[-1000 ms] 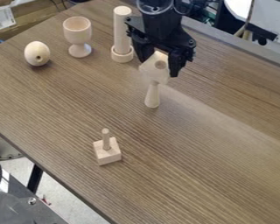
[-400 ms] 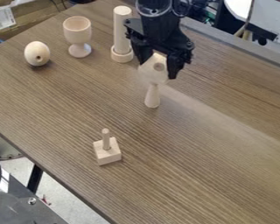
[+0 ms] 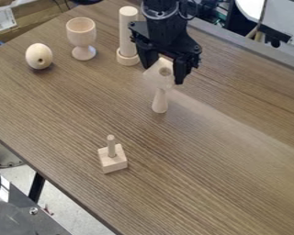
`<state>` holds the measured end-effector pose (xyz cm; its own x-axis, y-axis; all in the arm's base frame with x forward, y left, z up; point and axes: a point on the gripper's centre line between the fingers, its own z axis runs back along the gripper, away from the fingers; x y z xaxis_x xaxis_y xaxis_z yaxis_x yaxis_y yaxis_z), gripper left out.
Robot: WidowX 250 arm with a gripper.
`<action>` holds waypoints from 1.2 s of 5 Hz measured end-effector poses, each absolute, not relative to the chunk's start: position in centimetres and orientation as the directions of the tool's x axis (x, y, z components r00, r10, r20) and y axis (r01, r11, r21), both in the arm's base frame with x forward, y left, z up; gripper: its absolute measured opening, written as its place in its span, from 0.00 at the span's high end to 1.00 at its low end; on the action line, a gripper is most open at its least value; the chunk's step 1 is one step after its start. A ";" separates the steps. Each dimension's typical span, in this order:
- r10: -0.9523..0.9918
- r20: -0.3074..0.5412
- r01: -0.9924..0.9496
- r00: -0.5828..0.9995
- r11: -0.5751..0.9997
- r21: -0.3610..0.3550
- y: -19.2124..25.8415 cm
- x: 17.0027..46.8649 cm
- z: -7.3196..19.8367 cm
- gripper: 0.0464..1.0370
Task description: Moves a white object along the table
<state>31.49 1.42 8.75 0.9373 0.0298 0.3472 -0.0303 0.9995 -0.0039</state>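
At the upper middle hangs my black gripper (image 3: pixel 164 69), shut on a pale, whitish wooden block (image 3: pixel 155 77) with a round hole in its face. The block is held tilted between the two fingers. Just below it, a pale flared wooden piece (image 3: pixel 161 102) stands upright on the table, its upper part behind the block. I cannot tell whether the two touch.
A tall wooden cylinder in a round base (image 3: pixel 128 36) stands close left of the gripper. Farther left are a wooden goblet (image 3: pixel 82 36) and an egg with a hole (image 3: pixel 39 57). A square block with a peg (image 3: pixel 113 161) sits on the wooden table (image 3: pixel 217 151) at lower left.
The gripper and the block in it have shifted slightly left and down in the view. The flared piece and the other wooden objects have kept their places.
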 end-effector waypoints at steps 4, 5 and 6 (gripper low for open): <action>0.052 0.357 -0.050 0.933 0.999 -0.013 1.9 32.0 8.6 0.20; 0.067 0.363 -0.062 0.929 0.998 -0.024 2.0 32.1 8.7 0.04; 0.072 0.362 -0.069 0.930 0.997 -0.023 2.1 32.1 8.7 0.04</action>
